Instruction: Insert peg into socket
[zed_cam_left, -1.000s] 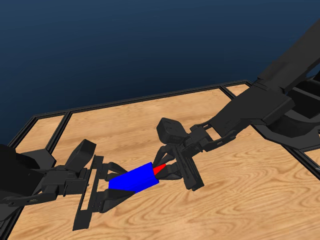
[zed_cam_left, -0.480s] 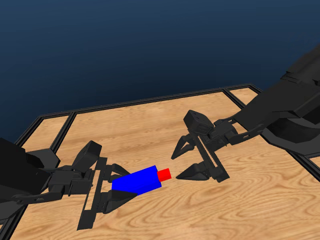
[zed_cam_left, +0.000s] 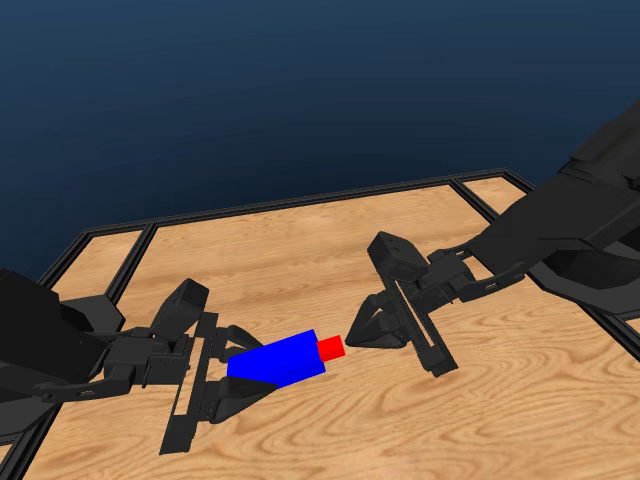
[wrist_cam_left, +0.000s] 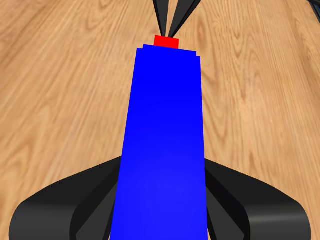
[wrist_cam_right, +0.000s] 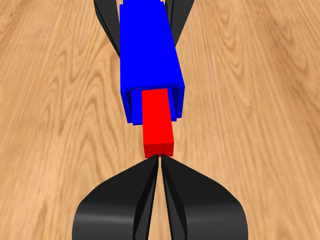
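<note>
While left gripper (zed_cam_left: 235, 385) clamps socket (zed_cam_left: 275, 360) | peg (zed_cam_left: 331, 347) protrudes (short end) | right gripper (zed_cam_left: 362, 335) jaws together, empty

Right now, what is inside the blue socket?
The red peg sits in the open end of the socket; only a short end sticks out. How deep it goes is hidden by the socket walls.

Most of the peg (wrist_cam_right: 158, 127) is hidden inside the socket (wrist_cam_right: 149, 55) — only its red end shows.
</note>
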